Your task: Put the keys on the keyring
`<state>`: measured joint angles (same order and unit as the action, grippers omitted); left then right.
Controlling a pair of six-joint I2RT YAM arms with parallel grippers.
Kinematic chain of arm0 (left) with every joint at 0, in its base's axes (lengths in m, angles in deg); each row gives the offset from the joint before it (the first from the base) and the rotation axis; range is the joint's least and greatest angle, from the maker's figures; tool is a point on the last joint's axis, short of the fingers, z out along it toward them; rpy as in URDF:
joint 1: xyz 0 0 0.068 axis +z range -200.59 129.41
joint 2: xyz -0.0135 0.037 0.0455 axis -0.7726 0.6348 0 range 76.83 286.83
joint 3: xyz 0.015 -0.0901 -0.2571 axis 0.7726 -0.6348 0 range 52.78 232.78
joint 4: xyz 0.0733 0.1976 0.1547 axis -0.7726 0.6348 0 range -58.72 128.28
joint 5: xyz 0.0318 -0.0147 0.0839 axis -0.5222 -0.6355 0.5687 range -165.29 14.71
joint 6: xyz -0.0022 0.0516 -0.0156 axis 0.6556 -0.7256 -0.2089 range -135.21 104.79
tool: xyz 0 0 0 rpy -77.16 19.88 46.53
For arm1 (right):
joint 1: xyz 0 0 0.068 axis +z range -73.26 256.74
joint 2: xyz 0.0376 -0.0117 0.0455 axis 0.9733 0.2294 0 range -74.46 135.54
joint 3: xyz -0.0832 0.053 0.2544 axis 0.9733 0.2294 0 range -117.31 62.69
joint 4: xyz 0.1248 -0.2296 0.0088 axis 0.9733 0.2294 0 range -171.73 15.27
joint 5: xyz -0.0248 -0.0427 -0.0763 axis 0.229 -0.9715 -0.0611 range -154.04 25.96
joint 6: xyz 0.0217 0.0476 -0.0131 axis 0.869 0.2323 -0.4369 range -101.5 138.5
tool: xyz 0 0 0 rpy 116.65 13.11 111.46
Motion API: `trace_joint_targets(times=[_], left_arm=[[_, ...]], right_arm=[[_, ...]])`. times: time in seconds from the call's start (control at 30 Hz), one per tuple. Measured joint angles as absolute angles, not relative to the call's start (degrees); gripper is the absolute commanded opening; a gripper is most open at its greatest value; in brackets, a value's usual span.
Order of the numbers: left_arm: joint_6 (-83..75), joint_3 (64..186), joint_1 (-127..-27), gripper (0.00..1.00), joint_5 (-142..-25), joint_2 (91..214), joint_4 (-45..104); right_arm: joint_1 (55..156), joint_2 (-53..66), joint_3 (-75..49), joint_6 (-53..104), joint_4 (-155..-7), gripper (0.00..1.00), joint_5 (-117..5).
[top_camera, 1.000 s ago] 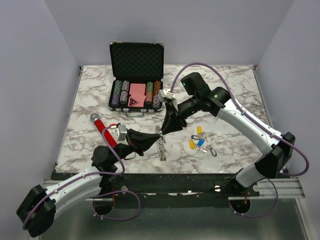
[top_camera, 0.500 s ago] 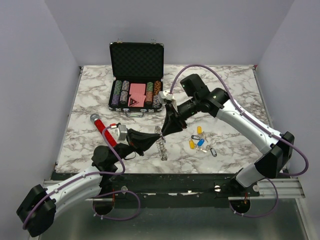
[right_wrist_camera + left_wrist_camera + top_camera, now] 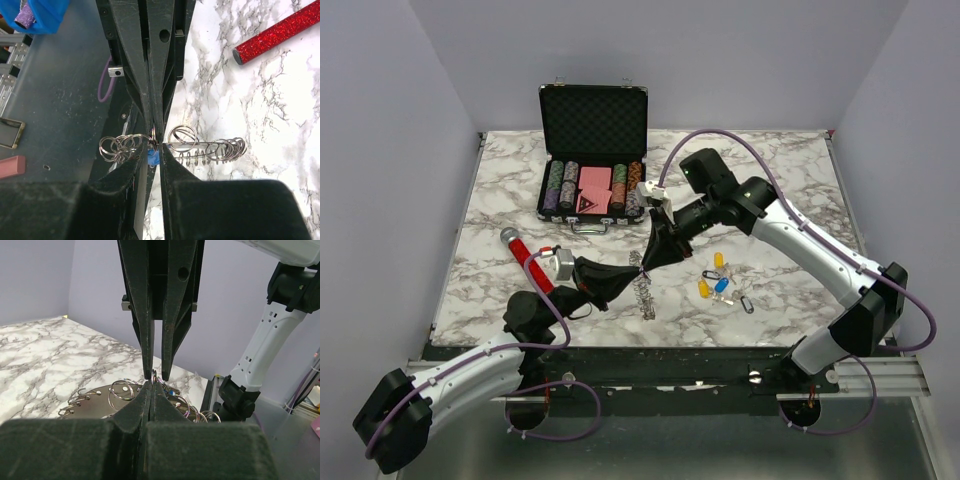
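Note:
The keyring (image 3: 642,290), a silvery plate fringed with small split rings, hangs above the table at front centre. My left gripper (image 3: 632,268) is shut on one of its small rings, and its tips (image 3: 152,384) pinch that ring in the left wrist view. My right gripper (image 3: 644,263) comes in from the right and meets the left gripper tip to tip. In the right wrist view my right gripper (image 3: 155,149) is nearly closed on a small ring of the keyring (image 3: 215,147). The keys (image 3: 720,282), yellow, blue and black, lie on the table to the right.
An open black case of poker chips (image 3: 592,160) stands at the back. A red glitter stick (image 3: 525,258) lies at the left, near my left arm. It also shows in the right wrist view (image 3: 280,35). The table's front edge is in front of the grippers.
My right gripper has closed slightly. My left gripper and the keyring have stayed still.

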<state>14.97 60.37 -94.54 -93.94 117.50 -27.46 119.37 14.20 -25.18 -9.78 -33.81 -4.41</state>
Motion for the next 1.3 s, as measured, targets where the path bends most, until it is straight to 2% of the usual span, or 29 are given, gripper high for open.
trace_joint_targets(times=[0.2, 0.37, 0.77, 0.87, 0.93, 1.07, 1.3], left_arm=[[14.97, 60.37, -94.54, 0.0, -93.9, 117.63, -27.46], [14.97, 60.37, -94.54, 0.0, -93.81, 117.67, -27.46], [14.97, 60.37, -94.45, 0.0, -93.85, 117.59, -27.04], [14.84, 60.37, -93.99, 0.22, -94.49, 115.9, -24.99], [14.66, 60.37, -93.42, 0.29, -95.41, 113.87, -22.78], [14.0, 60.48, -91.87, 0.34, -96.43, 108.23, -18.25], [10.46, 62.08, -90.29, 0.36, -98.44, 100.65, -7.13]], right_arm=[[119.44, 14.83, -25.18, -9.36, -34.23, 0.17, -4.41], [119.55, 14.92, -25.18, -9.14, -34.31, 0.01, -4.43], [119.55, 15.03, -25.31, -11.22, -33.64, 0.01, -4.38], [119.57, 15.07, -25.34, -12.42, -33.2, 0.01, -4.34], [119.94, 15.1, -25.36, -13.12, -32.76, 0.0, -4.34], [120.0, 15.14, -25.36, -14.5, -31.17, 0.01, -4.41], [119.96, 15.14, -25.36, -16.22, -29.61, 0.01, -4.41]])
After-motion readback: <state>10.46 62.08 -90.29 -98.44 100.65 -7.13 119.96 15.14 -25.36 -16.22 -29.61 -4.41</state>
